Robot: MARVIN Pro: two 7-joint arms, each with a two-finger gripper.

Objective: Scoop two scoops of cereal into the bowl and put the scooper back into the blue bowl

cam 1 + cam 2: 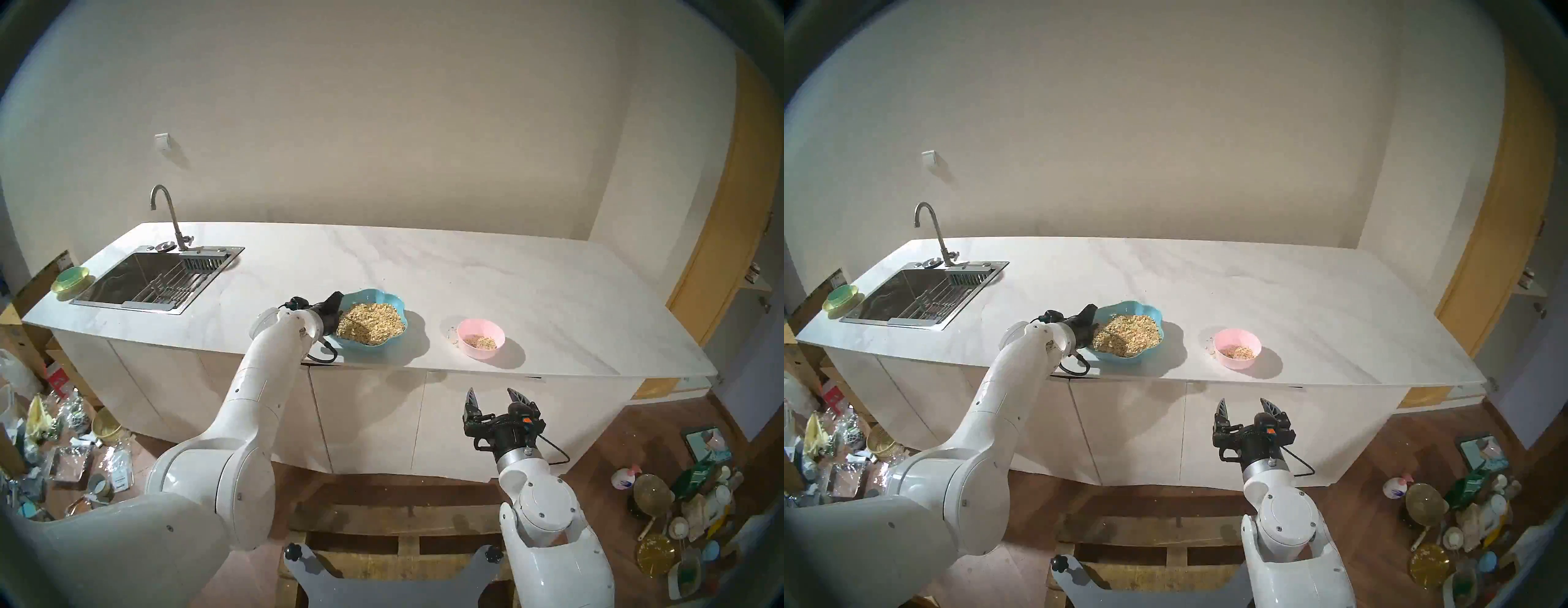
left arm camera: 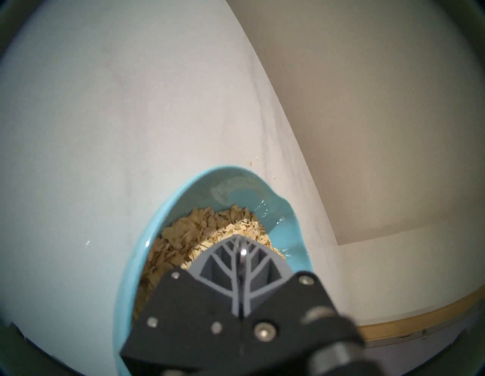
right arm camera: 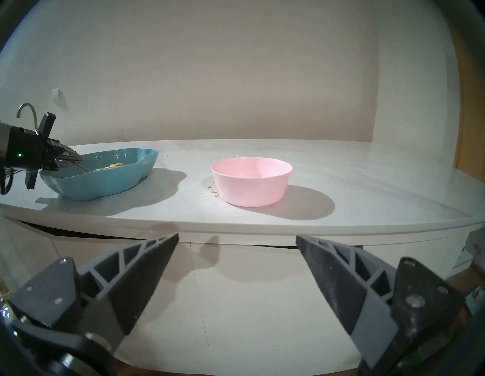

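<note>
Head views: left gripper (image 1: 338, 315) clenched on the scooper (image 1: 356, 325), dipped in cereal (image 1: 371, 327) in the blue bowl (image 1: 392, 299); pink bowl (image 1: 494, 329) already holds some. Likely scooping again; next, lift level.
Left wrist: fingers (image 2: 223, 265) closed around the handle.
Right wrist: right gripper (image 3: 237, 243) released, idle before the white counter (image 3: 341, 178); beige wall behind.

Teal-blue bowl (image 1: 384, 297) filled with tan-beige cereal (image 1: 373, 325); plain pink bowl (image 1: 488, 329); white, faintly grey-veined counter (image 1: 509, 271); green bowl (image 1: 72, 278) seen on yellow plate (image 1: 61, 292); steel-grey sink (image 1: 140, 276); black-grey right gripper (image 1: 496, 395).
</note>
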